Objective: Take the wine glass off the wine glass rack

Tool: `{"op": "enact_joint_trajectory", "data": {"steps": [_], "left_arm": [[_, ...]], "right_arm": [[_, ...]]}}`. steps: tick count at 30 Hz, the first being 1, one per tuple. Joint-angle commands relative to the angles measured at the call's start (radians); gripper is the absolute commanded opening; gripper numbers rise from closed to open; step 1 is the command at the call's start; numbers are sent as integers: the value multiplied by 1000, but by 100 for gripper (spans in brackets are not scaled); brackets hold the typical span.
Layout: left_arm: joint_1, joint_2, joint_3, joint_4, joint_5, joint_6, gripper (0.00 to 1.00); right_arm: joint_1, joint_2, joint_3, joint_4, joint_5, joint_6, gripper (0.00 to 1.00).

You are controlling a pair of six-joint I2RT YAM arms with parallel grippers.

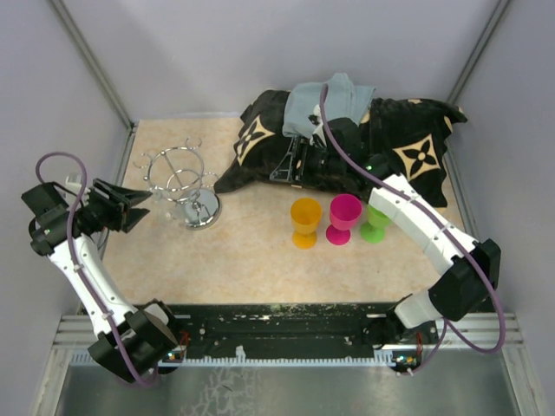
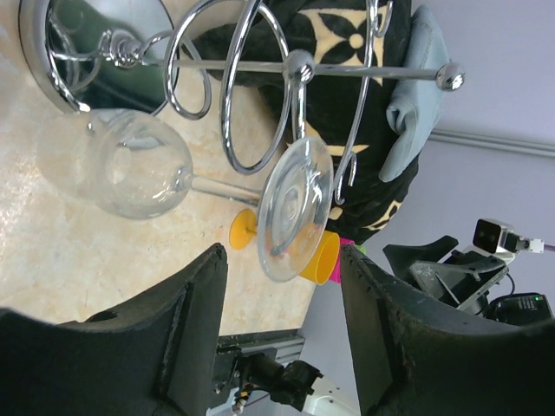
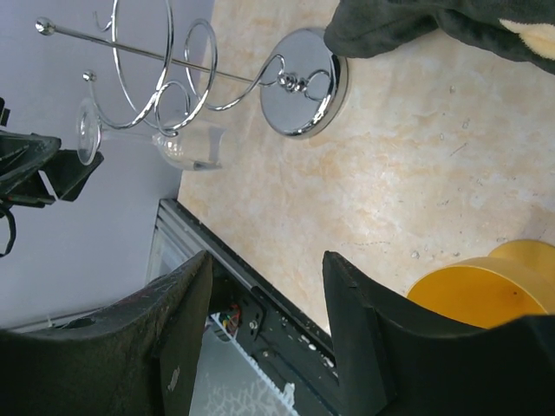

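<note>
Wine glass (image 2: 139, 169) is hanging empty, bowl down, foot caught in a loop of the wine glass rack (image 2: 295, 65) (standing on the bench (image 2: 35, 260)). My left hand (image 2: 282, 264) is hovering spread just short of the foot. My right hand (image 3: 267, 269) is hovering spread, holding nothing.

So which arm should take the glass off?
Left. The left end effector is open right at the glass hanging on the rack; the right end effector is farther off, over the cloth.
</note>
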Motion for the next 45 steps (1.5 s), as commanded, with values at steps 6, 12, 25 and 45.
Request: {"op": "enact_joint_trajectory", "data": {"steps": [6,12,25,45], "left_arm": [[24,-37,-39,-54,37,31,57],[31,-30,-42,-42,48,22,49],[48,-21,-28,-42,50,18,38],[60,-14,-61,-6,91,-10,29]], "right_arm": [[-9,-55,0,60,-16,5,55],[-10,-63,-9,64,-16,5,55],[-15,-57,-14,83,-28,8,55],[-17,-56,-20,98,-34,11,54]]}}
